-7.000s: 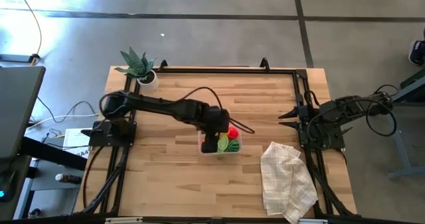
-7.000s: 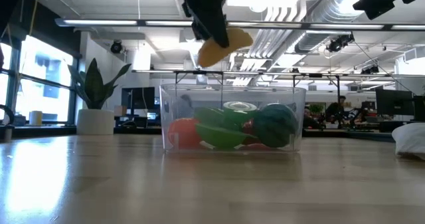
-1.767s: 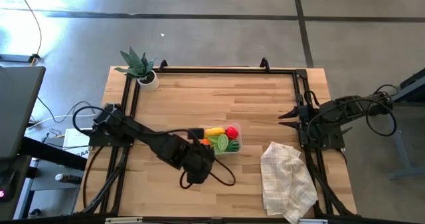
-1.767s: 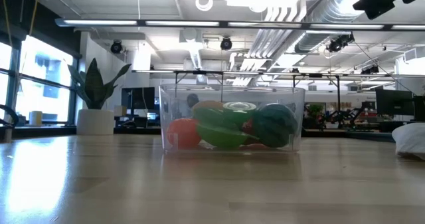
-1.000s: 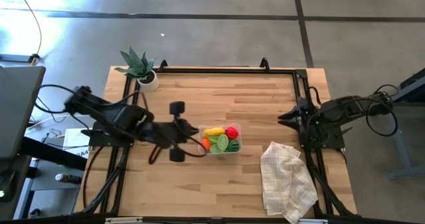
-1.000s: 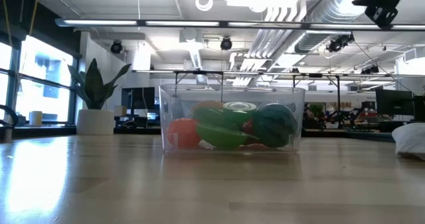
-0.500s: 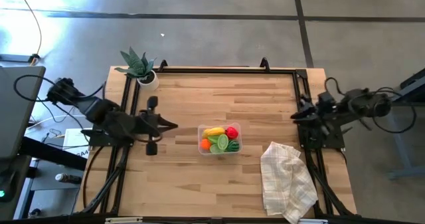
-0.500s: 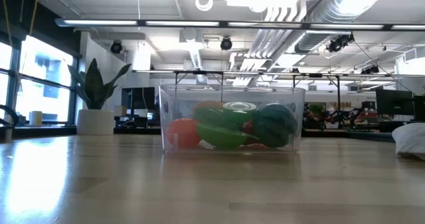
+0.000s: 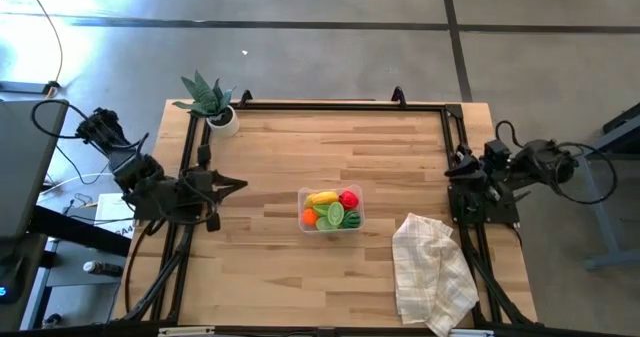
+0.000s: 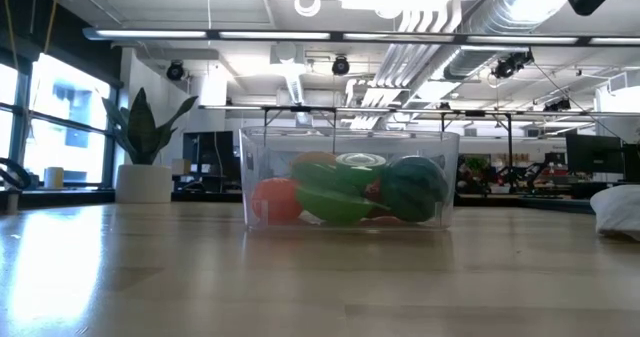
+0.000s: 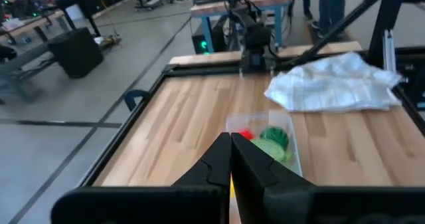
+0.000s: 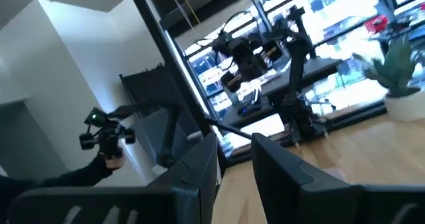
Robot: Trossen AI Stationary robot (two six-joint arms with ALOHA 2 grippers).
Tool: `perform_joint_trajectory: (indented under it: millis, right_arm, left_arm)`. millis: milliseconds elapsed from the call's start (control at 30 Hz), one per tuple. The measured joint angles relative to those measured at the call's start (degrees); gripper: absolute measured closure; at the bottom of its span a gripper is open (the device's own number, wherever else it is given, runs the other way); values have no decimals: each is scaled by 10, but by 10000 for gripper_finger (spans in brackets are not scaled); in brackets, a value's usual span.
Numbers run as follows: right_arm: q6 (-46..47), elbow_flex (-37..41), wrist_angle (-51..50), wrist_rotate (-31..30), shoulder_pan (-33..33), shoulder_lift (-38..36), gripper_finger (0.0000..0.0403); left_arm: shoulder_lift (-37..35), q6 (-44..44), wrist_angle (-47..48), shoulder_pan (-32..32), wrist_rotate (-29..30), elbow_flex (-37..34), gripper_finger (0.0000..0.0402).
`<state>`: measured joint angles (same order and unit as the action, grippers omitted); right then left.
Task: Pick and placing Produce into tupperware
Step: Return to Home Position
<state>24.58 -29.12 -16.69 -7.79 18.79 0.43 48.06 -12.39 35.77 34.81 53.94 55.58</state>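
The clear tupperware (image 9: 358,209) stands on its base at the middle of the wooden table. It holds the produce: a yellow banana (image 9: 322,197), a red piece (image 9: 349,198), an orange (image 9: 309,217) and green pieces (image 9: 336,215). The low view shows the orange (image 10: 274,199), green pieces and a watermelon (image 10: 415,189) through the tupperware wall (image 10: 250,167). My left gripper (image 9: 240,185) is shut and empty at the table's left edge, pointing toward the tupperware (image 11: 292,127). My right gripper (image 9: 452,169) hangs at the right edge, tilted upward, its fingers (image 12: 199,161) apart with nothing between them.
A white checked cloth (image 9: 432,272) lies crumpled at the near right corner. A potted plant (image 9: 210,102) stands at the far left corner. A black frame (image 9: 320,105) runs along the table's edges. Bare wood surrounds the tupperware.
My left gripper has drawn back from beside the tupperware toward the table's left edge, and has shut. My right gripper has pulled back toward the right edge and tipped upward. The tupperware has not moved, but the yellow banana has gone from my left gripper into it.
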Motion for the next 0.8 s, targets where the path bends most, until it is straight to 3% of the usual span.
perform_joint_trajectory:
  millis: [267, 500, 667, 800]
  right_arm:
    - [4, 0, 40, 16, 0, -1, 318]
    - [0, -13, 45, -11, 0, -1, 318]
    - [-3, -13, 45, -12, 0, -1, 318]
    - [-11, -13, 45, -38, 0, -1, 318]
  left_arm:
    - [-104, -14, -4, 42, 54, -69, 401]
    - [-153, 92, -100, 42, 50, -74, 401]
    - [-166, 79, -101, 42, 52, -74, 401]
    - [-164, 42, -103, 42, 8, -74, 401]
